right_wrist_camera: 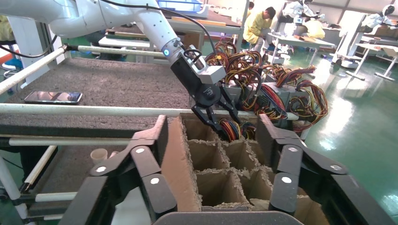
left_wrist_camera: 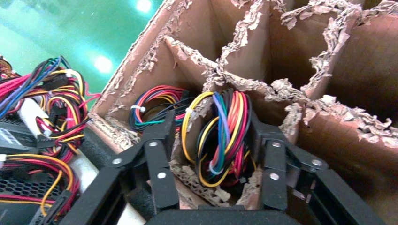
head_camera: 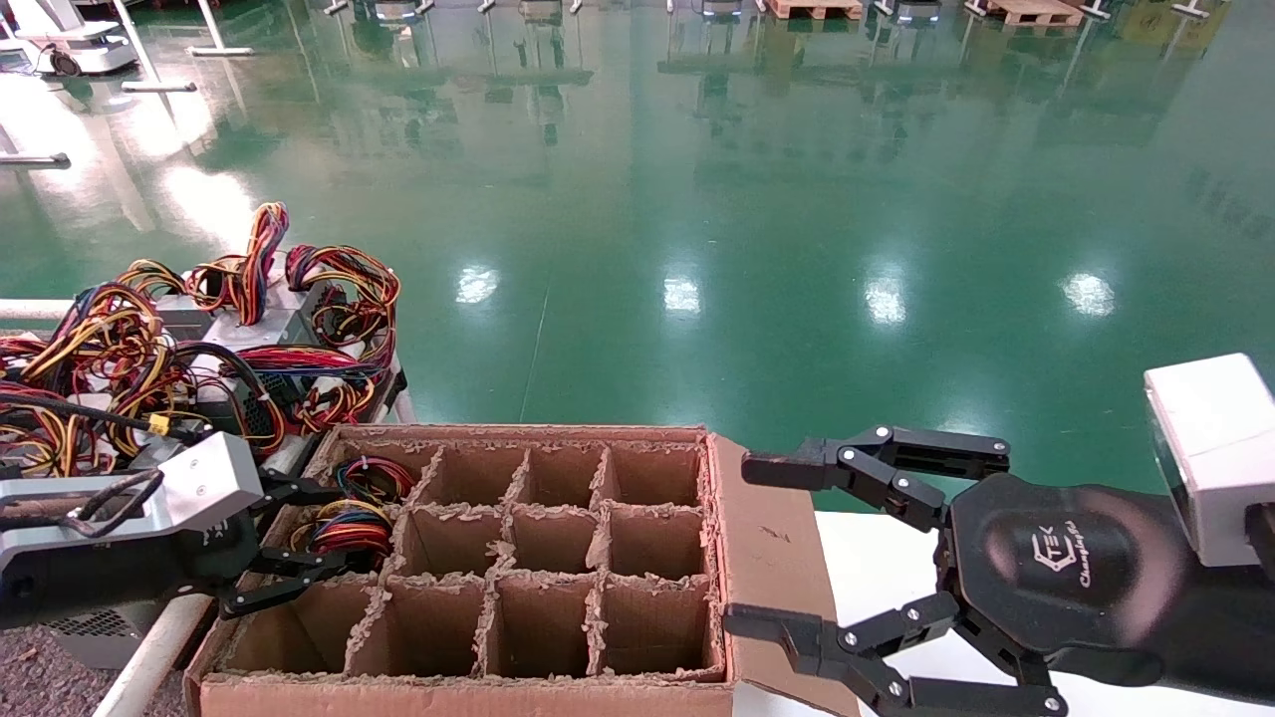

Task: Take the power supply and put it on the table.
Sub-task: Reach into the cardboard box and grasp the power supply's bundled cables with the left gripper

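Observation:
Only the coiled red, yellow, black and blue wires of a power supply (head_camera: 351,530) (left_wrist_camera: 220,136) show; its body is hidden down in a left-column cell of the cardboard box (head_camera: 772,558). My left gripper (head_camera: 341,528) (left_wrist_camera: 213,133) is open and reaches into that cell. One finger is on each side of the coil, and one of them sits beyond the torn divider. A second wire coil (left_wrist_camera: 152,105) lies in the neighbouring cell. The grey speckled table (head_camera: 40,682) (right_wrist_camera: 108,82) lies to the left behind its white tube rail (right_wrist_camera: 94,110). My right gripper (head_camera: 735,546) (right_wrist_camera: 212,127) is open, straddling the box's right flap.
Several power supplies (head_camera: 199,339) with tangled wires are piled on the table left of the box. A phone (right_wrist_camera: 52,97) lies on the table nearer to me. The box's other cells look empty. A smooth white tabletop (head_camera: 877,568) lies under my right gripper, with green floor beyond.

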